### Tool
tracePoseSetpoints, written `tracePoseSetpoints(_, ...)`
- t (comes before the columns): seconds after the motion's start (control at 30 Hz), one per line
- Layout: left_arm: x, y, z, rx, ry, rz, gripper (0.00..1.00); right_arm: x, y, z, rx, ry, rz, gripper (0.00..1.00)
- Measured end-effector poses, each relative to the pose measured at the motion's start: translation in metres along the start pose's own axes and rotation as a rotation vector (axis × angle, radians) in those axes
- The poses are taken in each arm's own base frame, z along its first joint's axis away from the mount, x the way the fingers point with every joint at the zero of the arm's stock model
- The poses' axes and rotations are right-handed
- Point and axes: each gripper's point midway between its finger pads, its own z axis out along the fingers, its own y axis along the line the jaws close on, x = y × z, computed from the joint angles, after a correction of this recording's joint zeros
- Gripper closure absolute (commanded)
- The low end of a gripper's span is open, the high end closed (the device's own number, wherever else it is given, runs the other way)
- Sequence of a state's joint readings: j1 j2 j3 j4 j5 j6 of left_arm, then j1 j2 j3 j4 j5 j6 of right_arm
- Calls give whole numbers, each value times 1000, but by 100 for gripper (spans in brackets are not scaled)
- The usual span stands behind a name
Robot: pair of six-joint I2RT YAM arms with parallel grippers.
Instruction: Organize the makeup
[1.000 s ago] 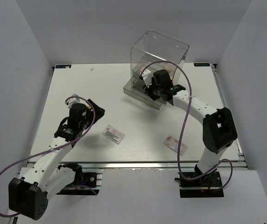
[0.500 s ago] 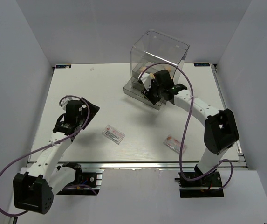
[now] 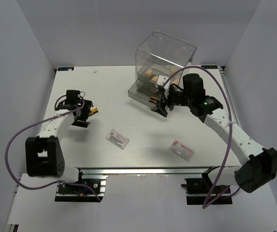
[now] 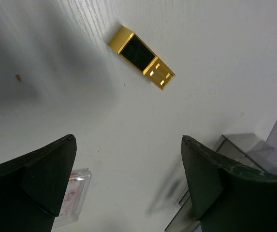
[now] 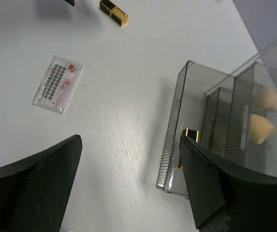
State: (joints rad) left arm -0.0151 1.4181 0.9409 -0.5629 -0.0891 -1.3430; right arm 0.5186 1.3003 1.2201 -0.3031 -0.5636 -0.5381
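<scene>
left gripper (image 4: 128, 140): fingers spread wide, nothing between them; it sits low over the left part of the table (image 3: 128, 121).
loose tube (image 4: 141, 57): black and gold, lying flat just right of the left gripper's tips, touching neither finger; well in from the left table edge.
right gripper (image 5: 128, 140): fingers spread wide, nothing held; it hangs at the near edge of the drawer box (image 3: 165, 63), on the right half of the table.
drawer box: tall and clear, standing at the far side of the table; its lowest drawer is pulled out toward the near left.
drawer tube (image 5: 190, 134): most of the black and gold tube shows, inside the pulled-out drawer.
sponges (image 5: 260, 126): at least three peach ones show inside the box, behind its clear front; whether more are there cannot be told.
near-left packet (image 3: 117, 139): flat on the table between the two arms, well apart from the loose tube and the box.
near-right packet (image 3: 182, 150): flat, closer to the near table edge, well apart from the other packet.
open room: bare table surface lies between the right gripper and both packets.
</scene>
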Motion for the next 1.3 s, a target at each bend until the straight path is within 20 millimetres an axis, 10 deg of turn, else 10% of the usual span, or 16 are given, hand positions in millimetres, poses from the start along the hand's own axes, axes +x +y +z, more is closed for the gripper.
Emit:
tracePoseSetpoints(0.5, -23, -20, 96, -125, 63, -256, 6, 40, -13, -29, 59, 21, 170, 13)
tracePoseSetpoints(1.17, -11, -22, 111, -187, 181, -255, 61, 45, -28, -48, 126, -2, 236, 13)
tracePoseSetpoints(1.3, -2, -26, 107, -126, 234, -191, 86, 42, -29, -52, 134, -11, 240, 13)
